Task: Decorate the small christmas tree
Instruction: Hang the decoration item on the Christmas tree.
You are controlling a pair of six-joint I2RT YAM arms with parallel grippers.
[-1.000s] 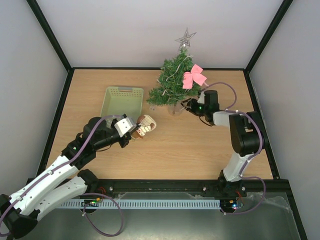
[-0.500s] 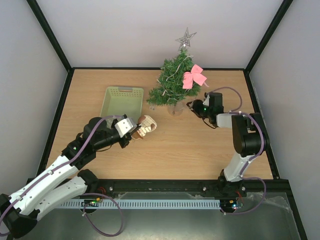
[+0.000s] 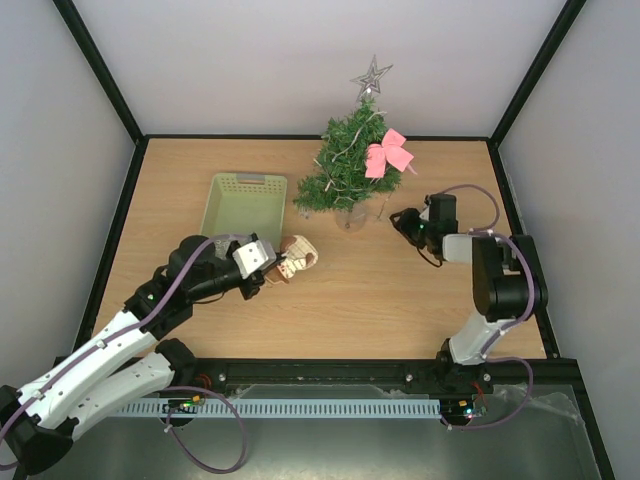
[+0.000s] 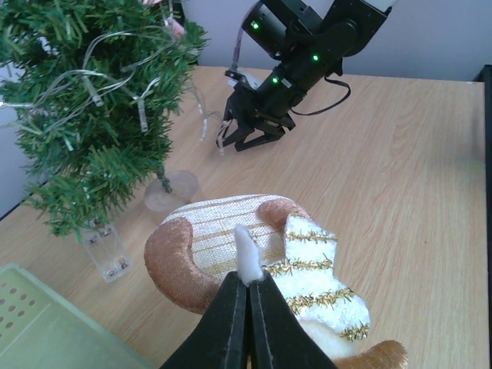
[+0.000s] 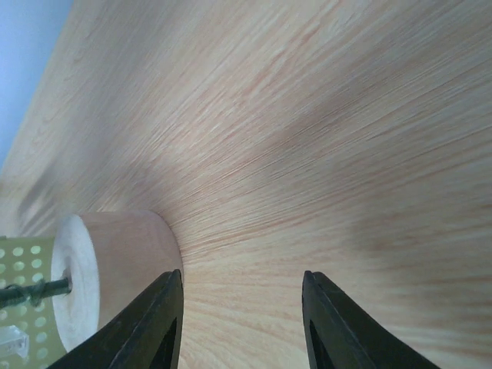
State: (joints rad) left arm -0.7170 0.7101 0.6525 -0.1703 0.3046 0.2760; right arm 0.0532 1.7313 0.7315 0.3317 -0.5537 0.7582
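Presently found left gripper [image 4: 247, 290] clamped on white hanging loop of brown-and-cream fabric ornament [image 4: 231, 234] with gold tinsel. Noted right gripper [image 5: 240, 278] with jaws apart, gripping nothing. Located small christmas tree [image 3: 345, 160], bushy dark green needles, ahead-left of left gripper, near right gripper's tips.

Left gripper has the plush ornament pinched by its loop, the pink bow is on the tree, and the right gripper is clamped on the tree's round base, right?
No: the right gripper is open and empty, the round base outside its fingers, per the right wrist view. The rest holds: left gripper pinching the plush ornament by its loop, pink bow on the tree.
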